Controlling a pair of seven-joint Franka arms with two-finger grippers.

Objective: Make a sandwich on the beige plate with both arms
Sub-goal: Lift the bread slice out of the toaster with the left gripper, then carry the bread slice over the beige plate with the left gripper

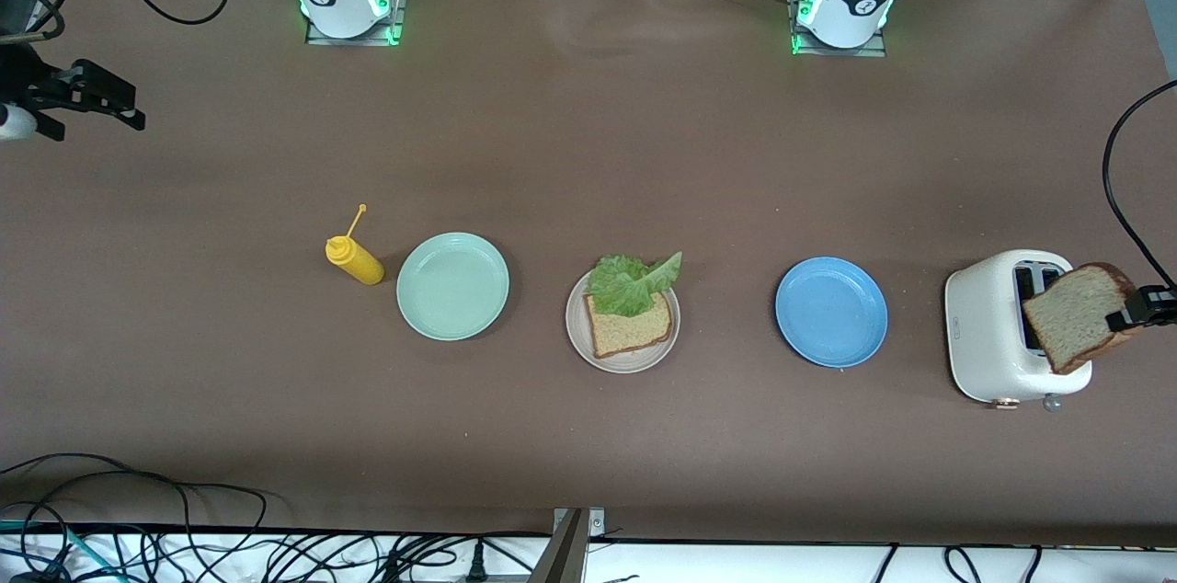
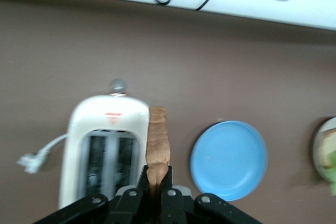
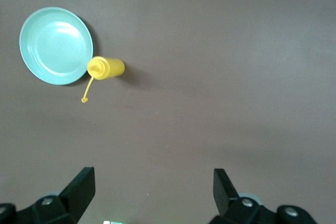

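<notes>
1. The left pincer [image 1: 1140, 307] is pinched on a bread slice [image 1: 1076, 314] by its crust edge, holding it upright in the air over the white toaster [image 1: 988, 335] at the left arm's end of the desk [image 1: 588, 132]. In the left wrist view the slice shows edge-on between the closed fingers [image 2: 140, 188], right beside the toaster's slots [image 2: 107, 163].
2. The beige plate [image 1: 581, 346] sits mid-desk, between the mint-green plate [image 1: 452, 286] and the blue plate [image 1: 831, 312].
3. On the beige plate lies a second bread slice [image 1: 634, 328], flat, with a ruffled lettuce leaf [image 1: 630, 280] on its farther part; the leaf's tip reaches past the plate's rim.
4. A yellow squeeze bottle [image 1: 354, 259] is just beside the mint-green plate, toward the right arm's end; it looks to be standing upright, though that is hard to judge from above.
5. The right pincer [image 1: 87, 100] waits with its fingers [image 3: 81, 184] spread wide and nothing between them, over bare desk at the right arm's end.
</notes>
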